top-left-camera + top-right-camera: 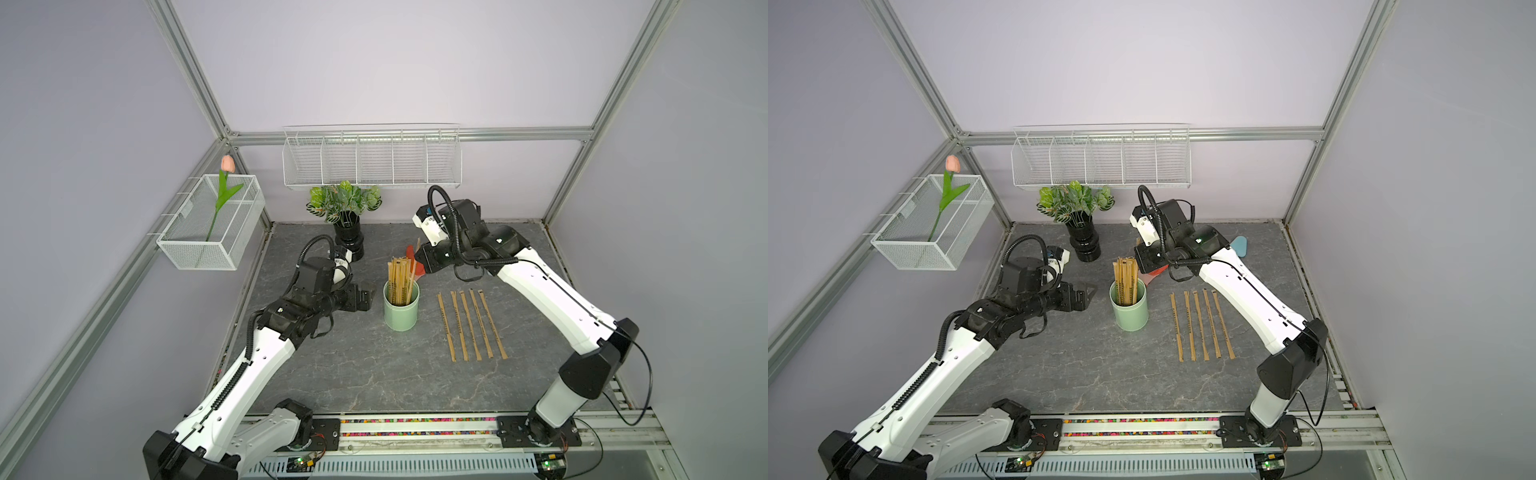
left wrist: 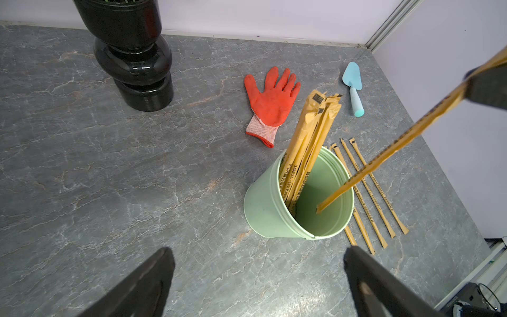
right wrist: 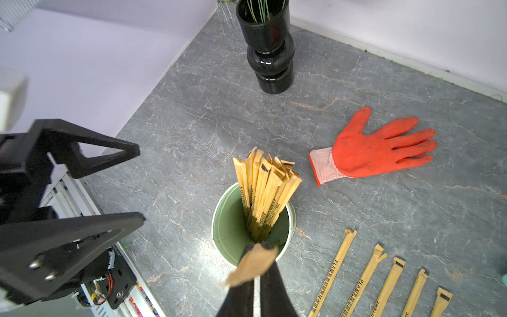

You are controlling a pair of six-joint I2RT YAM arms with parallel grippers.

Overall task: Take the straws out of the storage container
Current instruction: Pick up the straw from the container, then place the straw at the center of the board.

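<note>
While the right gripper (image 3: 258, 248) has its jaws pinched shut on the top end of one tan paper-wrapped straw (image 2: 384, 162), that straw hangs slanted below it, with its lower tip over the mouth of the pale mint-green cylindrical cup (image 1: 401, 316). I cannot tell whether the tip has cleared the rim. Step in hand, as I read it: drawing a sixth straw out, with many left, so early-to-middle of the task. Directly under the right gripper, the bundle of tan wrapped straws (image 3: 263, 192) stands in the cup, gathered toward the left gripper's side, tops well above the rim. The left gripper (image 2: 258, 251) has its jaws spread wide and empty, held well above the table to the left of the cup, not touching it. On the right gripper's outer side, five straws in a row (image 1: 471, 324) lie flat on the grey marble-look tabletop (image 1: 353, 395), roughly parallel and slightly apart. Beyond the cup from the left gripper lie a red rubber-coated work glove (image 2: 271, 101) and a small light-blue plastic trowel (image 2: 354, 87), neither part of the job. The next move likely calls for more lift until the tip is free of the rim, then a swing toward the row and a lay-down beside it without nudging the others. Risk: the thin wrapper twists in the pinch, or the tip snags the bundle.
</note>
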